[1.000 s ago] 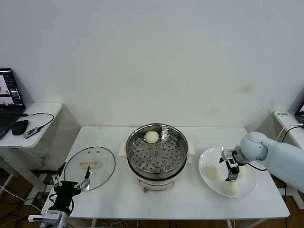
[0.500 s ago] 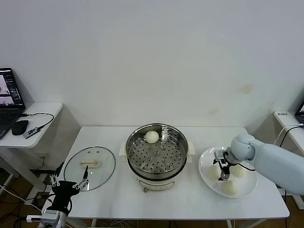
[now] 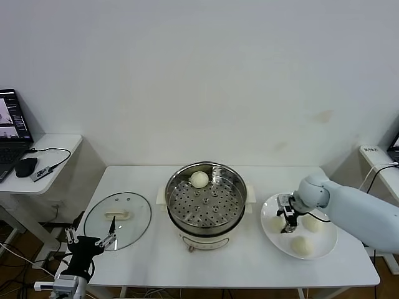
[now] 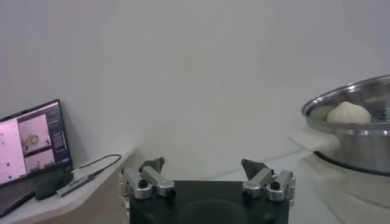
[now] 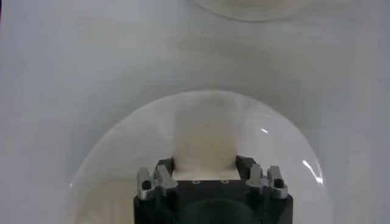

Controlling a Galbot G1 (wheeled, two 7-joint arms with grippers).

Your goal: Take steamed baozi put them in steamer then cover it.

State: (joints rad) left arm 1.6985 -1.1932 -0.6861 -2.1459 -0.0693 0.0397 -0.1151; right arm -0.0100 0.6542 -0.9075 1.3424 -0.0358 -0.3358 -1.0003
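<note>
While the left hand (image 3: 92, 242) hangs parked off the front left corner of the desk (image 3: 156, 261), its fingers spread wide and holding nothing, the right hand (image 3: 285, 219) is down over the white plate (image 3: 327, 246) at the right end of the desk. In the right wrist view its two fingers (image 5: 163, 175) flank a pale bun (image 5: 205, 146) that sits between them on the plate (image 5: 109, 164), close against its sides; whether they are actually pressing it I cannot tell. In the head view that bun (image 3: 276, 224) lies on the plate's left part, partly covered by the hand. Two more steamed baozi rest on the same plate: one (image 3: 312, 223) toward the right, just beside the hand, and one (image 3: 302, 245) nearer the front edge. A fourth baozi (image 3: 199, 179) already sits inside the steamer (image 3: 206, 202), on the perforated tray near its back rim. The steamer stands at the middle of the desk, uncovered. Its glass lid (image 3: 118, 218) lies flat on the desk to the left, handle up, well apart from the pot. A side desk (image 3: 56, 146) further left carries a laptop (image 3: 12, 131) and a mouse (image 3: 26, 166).
</note>
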